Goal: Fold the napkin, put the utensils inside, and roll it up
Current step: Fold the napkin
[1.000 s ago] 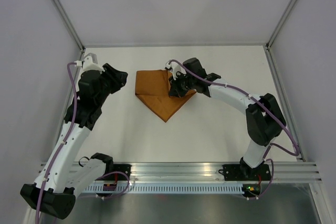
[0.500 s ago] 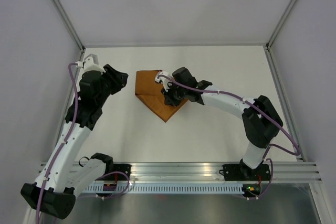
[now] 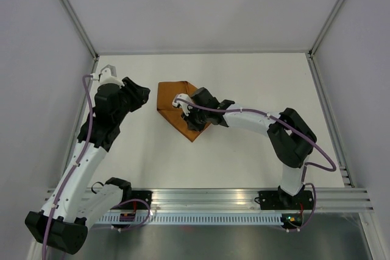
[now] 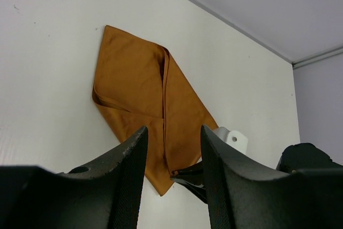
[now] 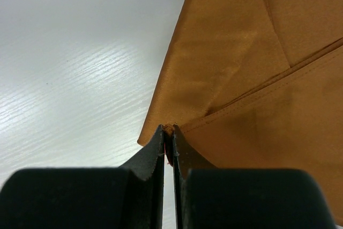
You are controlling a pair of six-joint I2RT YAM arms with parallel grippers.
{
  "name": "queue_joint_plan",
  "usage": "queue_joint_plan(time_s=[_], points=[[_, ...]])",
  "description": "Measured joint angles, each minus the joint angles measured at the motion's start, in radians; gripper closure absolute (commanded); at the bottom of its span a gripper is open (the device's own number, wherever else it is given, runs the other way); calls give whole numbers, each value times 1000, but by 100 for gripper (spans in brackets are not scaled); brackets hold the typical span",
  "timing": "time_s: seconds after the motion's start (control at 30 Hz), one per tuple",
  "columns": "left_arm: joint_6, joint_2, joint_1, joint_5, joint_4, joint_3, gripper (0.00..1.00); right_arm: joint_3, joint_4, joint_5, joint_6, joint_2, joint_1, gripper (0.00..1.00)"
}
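Observation:
The rust-orange napkin [image 3: 171,97] lies partly folded on the white table, left of centre. My right gripper [image 3: 186,115] is over its lower right part, shut on a corner of the cloth [image 5: 172,127], which is pinched between the two black fingertips. The right wrist view shows the napkin [image 5: 257,79] with a hemmed flap lying across it. My left gripper [image 3: 144,94] hangs open just left of the napkin [image 4: 134,79], touching nothing, and its view catches the right gripper [image 4: 188,174] holding the corner. The utensils are out of view.
White table [image 3: 256,77] with grey walls on three sides. An aluminium rail [image 3: 244,198] carrying both arm bases runs along the near edge. The right arm [image 3: 256,119] stretches low over the table from right to centre.
My right gripper has moved left and slightly nearer across the napkin, coming down towards the cloth. The left arm has stayed put.

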Motion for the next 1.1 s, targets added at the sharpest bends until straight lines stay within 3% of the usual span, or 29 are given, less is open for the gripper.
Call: queue_joint_plan(time_s=[0.1, 0.37, 0.43, 0.53, 0.83, 0.93, 1.1], points=[[0, 0, 0, 13, 9, -16, 51, 0, 1, 3, 0, 24, 4, 91], [0, 0, 0, 35, 29, -82, 50, 0, -1, -5, 2, 57, 6, 55], [0, 0, 0, 52, 42, -92, 50, 0, -2, -10, 3, 57, 6, 40], [3, 0, 0, 81, 68, -105, 45, 7, -14, -17, 6, 57, 6, 27], [70, 0, -21, 178, 152, -127, 42, 127, -77, -70, 76, 36, -64, 25], [116, 36, -85, 182, 185, -122, 39, 187, -94, -107, 118, 25, -198, 28], [221, 223, -269, 137, 211, -40, 36, 225, -111, -126, 158, 13, -568, 34]])
